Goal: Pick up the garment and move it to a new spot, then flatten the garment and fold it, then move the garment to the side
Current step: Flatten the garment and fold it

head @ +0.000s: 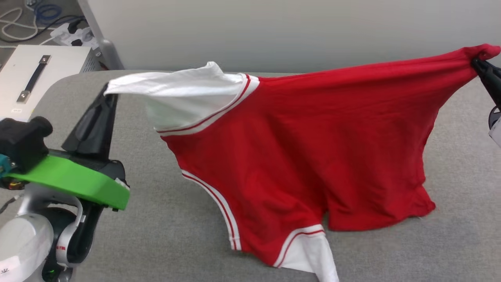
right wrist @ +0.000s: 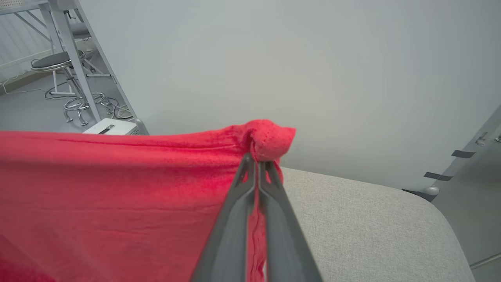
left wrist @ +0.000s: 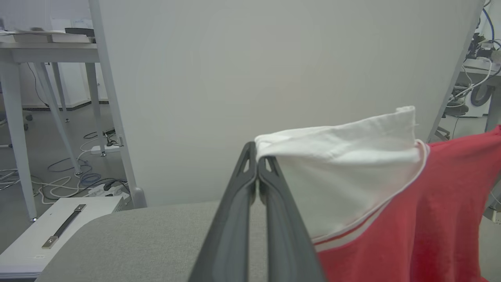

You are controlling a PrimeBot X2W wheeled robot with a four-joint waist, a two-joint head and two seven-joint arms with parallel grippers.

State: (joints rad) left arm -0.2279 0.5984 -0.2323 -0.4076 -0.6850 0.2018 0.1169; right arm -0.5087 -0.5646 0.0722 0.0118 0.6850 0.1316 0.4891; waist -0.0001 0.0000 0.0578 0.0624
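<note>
Holding the red jersey [head: 293, 149] stretched out above the grey padded table [head: 156, 219], the left gripper [head: 105, 93] pinches the white sleeve [head: 176, 94] and the right gripper [head: 482, 67] pinches a bunched red corner. The lower edge seems to rest on the table. This looks like the carrying stage; next it needs lowering and spreading flat.

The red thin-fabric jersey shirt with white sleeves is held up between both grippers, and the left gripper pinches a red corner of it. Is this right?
Not quite. The left gripper pinches a white sleeve of the red thin-fabric jersey shirt, not a red part; the left wrist view shows it. The red corner is in the right gripper.
</note>
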